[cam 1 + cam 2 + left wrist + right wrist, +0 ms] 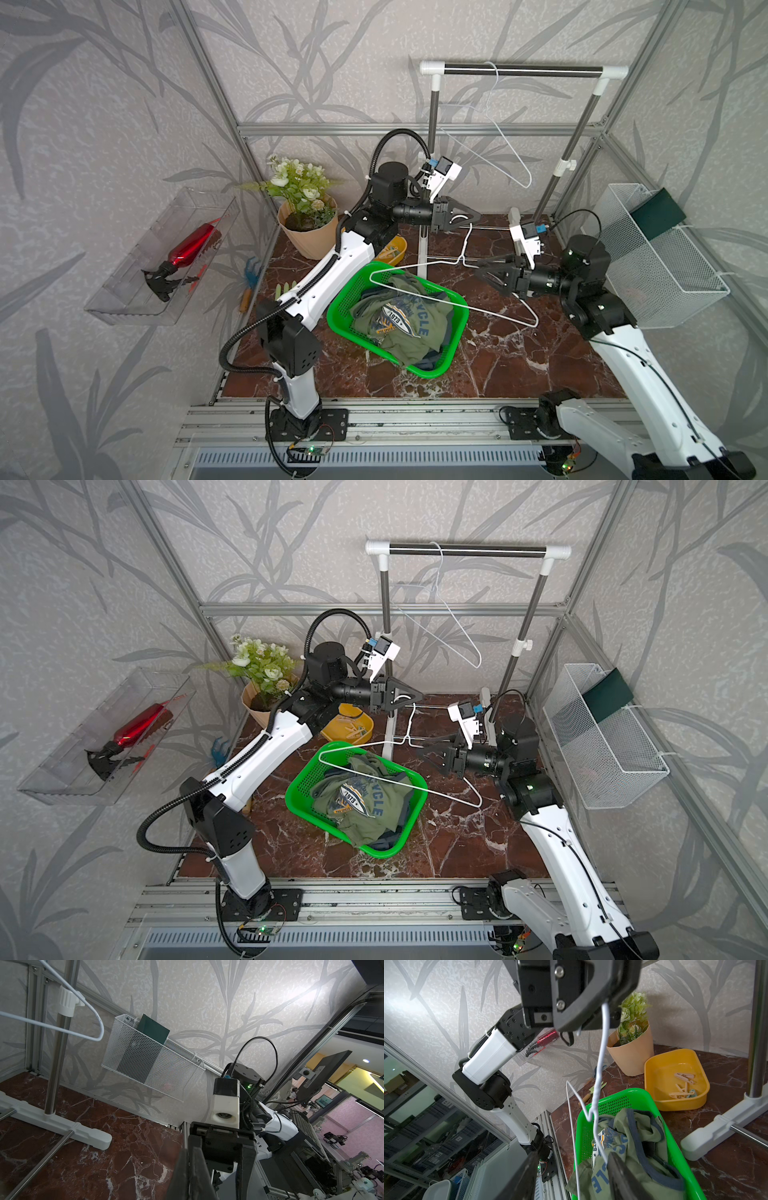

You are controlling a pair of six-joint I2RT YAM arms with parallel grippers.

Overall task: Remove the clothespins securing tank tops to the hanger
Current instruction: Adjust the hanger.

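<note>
While left pincer (477, 217) clamps the hanger (600, 1057) hook, right pincer (478, 268) sits jaws apart at its neck.
Hanger bare, bar running roughly 10-to-4; tank tops (399, 328) in green basket (338, 307) at right pincer's 8 o'clock, clothespins (683, 1086) in yellow tray (675, 1104), nearer left pincer.

Left arm (332, 266) extends inward with the elbow raised. The left gripper (478, 217) is held level, jaws closed on the hook of the hanger (466, 245). Right arm (648, 374) is bent lower. The right gripper (478, 269) points inward, jaws standing apart.
</note>
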